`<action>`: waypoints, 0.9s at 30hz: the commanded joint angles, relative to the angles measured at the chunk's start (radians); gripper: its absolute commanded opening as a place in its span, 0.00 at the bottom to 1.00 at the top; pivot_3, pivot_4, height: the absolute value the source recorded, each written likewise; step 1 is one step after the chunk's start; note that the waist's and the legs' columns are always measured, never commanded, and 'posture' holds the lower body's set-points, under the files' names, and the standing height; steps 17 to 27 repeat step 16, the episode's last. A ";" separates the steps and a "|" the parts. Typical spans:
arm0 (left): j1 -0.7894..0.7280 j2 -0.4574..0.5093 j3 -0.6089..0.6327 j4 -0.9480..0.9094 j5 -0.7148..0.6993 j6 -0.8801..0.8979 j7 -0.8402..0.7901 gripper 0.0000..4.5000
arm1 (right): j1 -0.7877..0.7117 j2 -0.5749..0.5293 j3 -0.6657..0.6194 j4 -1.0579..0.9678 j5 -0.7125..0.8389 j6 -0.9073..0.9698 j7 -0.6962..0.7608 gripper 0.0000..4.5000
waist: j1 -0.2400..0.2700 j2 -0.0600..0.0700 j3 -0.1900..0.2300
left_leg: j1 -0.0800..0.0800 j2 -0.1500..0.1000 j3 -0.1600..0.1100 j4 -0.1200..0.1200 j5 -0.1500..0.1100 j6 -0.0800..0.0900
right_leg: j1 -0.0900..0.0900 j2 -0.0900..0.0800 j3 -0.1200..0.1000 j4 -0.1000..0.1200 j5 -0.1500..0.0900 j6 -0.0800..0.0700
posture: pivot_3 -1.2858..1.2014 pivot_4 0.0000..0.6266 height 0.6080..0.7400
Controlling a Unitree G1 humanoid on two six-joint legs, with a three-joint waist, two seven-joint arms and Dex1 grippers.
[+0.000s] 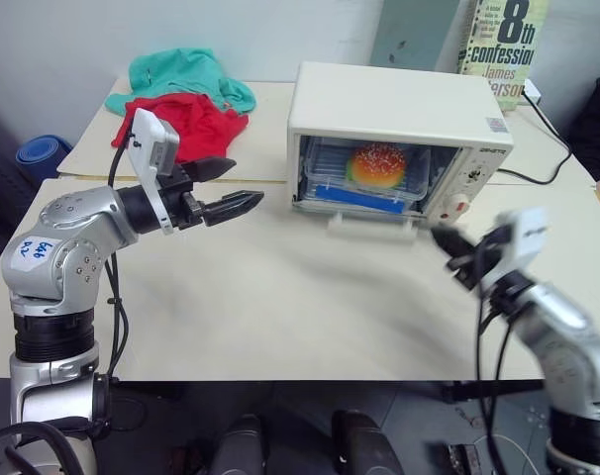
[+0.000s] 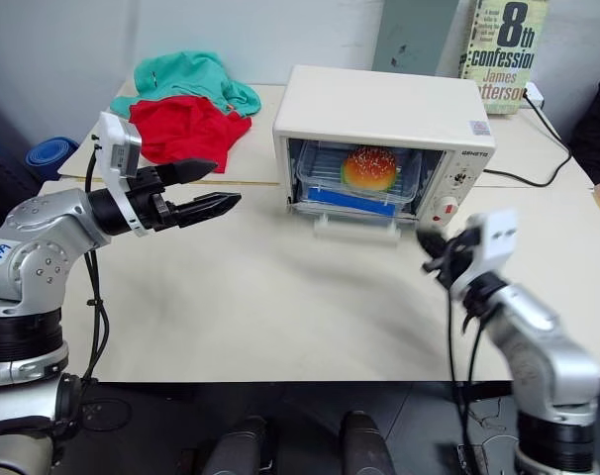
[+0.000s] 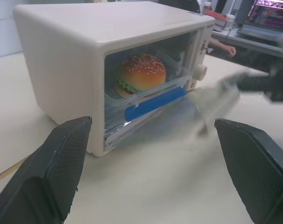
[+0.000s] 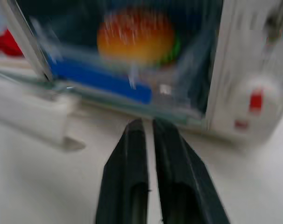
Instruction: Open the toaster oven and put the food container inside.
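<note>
1. Our left gripper (image 1: 224, 191) hangs over the bench toward its left edge with its fingers spread wide and nothing between them, well apart from the toaster oven (image 1: 399, 109).
2. Our right gripper (image 2: 431, 243) sits low near the oven's front right corner. In the right wrist view its fingers stand almost together with a thin gap, gripping nothing.
3. The food container (image 1: 369, 173) already lies inside the oven on the rack, its blue clip facing out and the bun showing through the lid.
4. The glass door (image 1: 371, 220) is folded part way down, so the oven stands open.
5. We judge the main risk to be the right gripper: it is just beside the lowered door and the red knob (image 2: 440, 216), and a careless swing could knock either or shove the oven.
6. A snagged door could also drag the container outward.
</note>
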 commanded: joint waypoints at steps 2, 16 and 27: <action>0.003 0.036 0.020 -0.039 -0.019 -0.028 -0.021 1.00 | -0.030 -0.218 -0.172 -0.033 0.225 0.155 0.115 0.44 | 0.005 0.000 0.000 | 0.000 0.000 0.000 0.000 0.000 0.000 | 0.000 0.000 0.000 -0.001 0.000 0.000 | 0.52 0.24 1.00; -0.066 0.114 0.009 0.007 -0.027 -0.077 -0.130 1.00 | 0.225 -0.439 -0.427 -0.015 0.241 0.226 0.331 0.99 | 0.008 0.000 0.000 | -0.002 -0.001 0.004 0.001 -0.003 0.004 | 0.001 0.000 0.000 -0.005 0.000 -0.001 | 0.52 0.24 1.00; -0.066 0.114 0.009 0.007 -0.027 -0.077 -0.130 1.00 | 0.225 -0.439 -0.427 -0.015 0.241 0.226 0.331 0.99 | 0.008 0.000 0.000 | -0.002 -0.001 0.004 0.001 -0.003 0.004 | 0.001 0.000 0.000 -0.005 0.000 -0.001 | 0.52 0.24 1.00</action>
